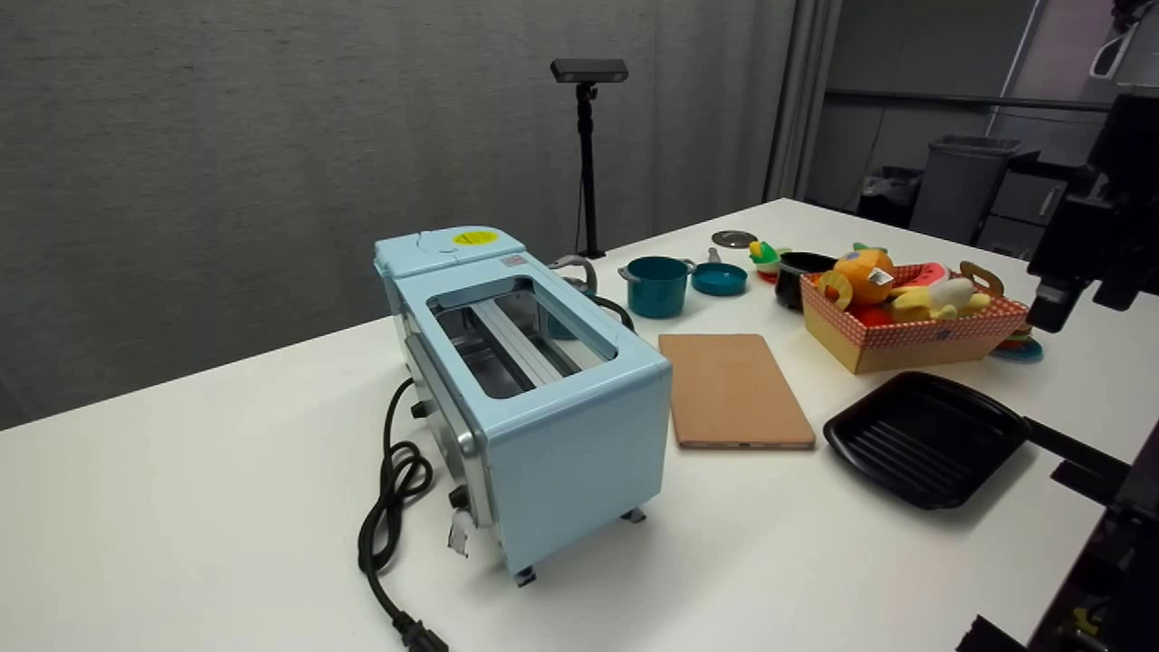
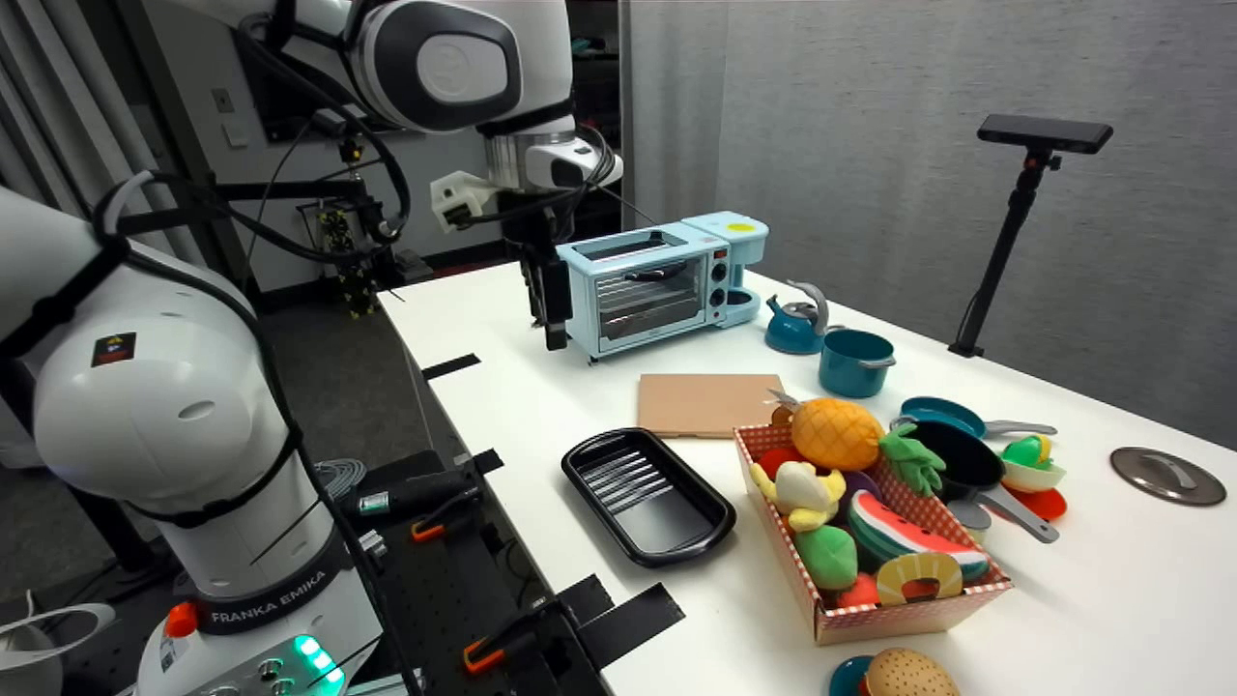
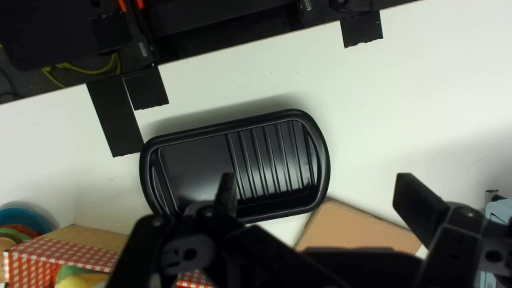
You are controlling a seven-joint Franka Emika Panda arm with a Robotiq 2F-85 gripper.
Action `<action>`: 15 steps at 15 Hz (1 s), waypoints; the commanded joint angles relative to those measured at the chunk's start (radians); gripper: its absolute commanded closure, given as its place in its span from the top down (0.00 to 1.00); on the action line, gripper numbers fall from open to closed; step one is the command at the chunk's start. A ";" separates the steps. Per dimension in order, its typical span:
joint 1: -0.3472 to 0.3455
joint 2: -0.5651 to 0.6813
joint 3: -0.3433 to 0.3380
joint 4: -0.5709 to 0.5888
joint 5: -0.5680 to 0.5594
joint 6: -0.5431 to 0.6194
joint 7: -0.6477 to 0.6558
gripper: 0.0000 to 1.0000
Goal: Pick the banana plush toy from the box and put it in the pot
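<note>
The banana plush toy (image 1: 916, 302) is yellow with a pale peeled top. It lies among other toys in the box (image 1: 924, 356), which has tan walls and a red checked lining. In an exterior view the banana (image 2: 804, 495) rests at the side of the box (image 2: 894, 628) nearest the black pan. In the wrist view only a corner of the box (image 3: 68, 254) and some yellow (image 3: 76, 281) show. The teal pot (image 1: 656, 294) stands upright on the table in both exterior views (image 2: 854, 367). My gripper (image 3: 316, 188) is open and empty, above the table, apart from the box.
A black grill pan (image 3: 192, 168) lies below my gripper, beside a brown board (image 3: 356, 228). A pale-blue toaster (image 1: 579, 471) and a teal kettle (image 2: 794, 329) stand farther along. A teal pan (image 2: 942, 414) and black pot (image 2: 952, 459) lie near the box. A toy burger (image 2: 908, 674) sits beside it.
</note>
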 commanded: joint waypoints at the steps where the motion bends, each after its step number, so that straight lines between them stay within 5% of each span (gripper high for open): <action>1: -0.001 0.022 -0.002 0.013 0.008 0.003 -0.004 1.00; 15: -0.019 0.052 -0.030 0.031 0.001 0.007 -0.015 1.00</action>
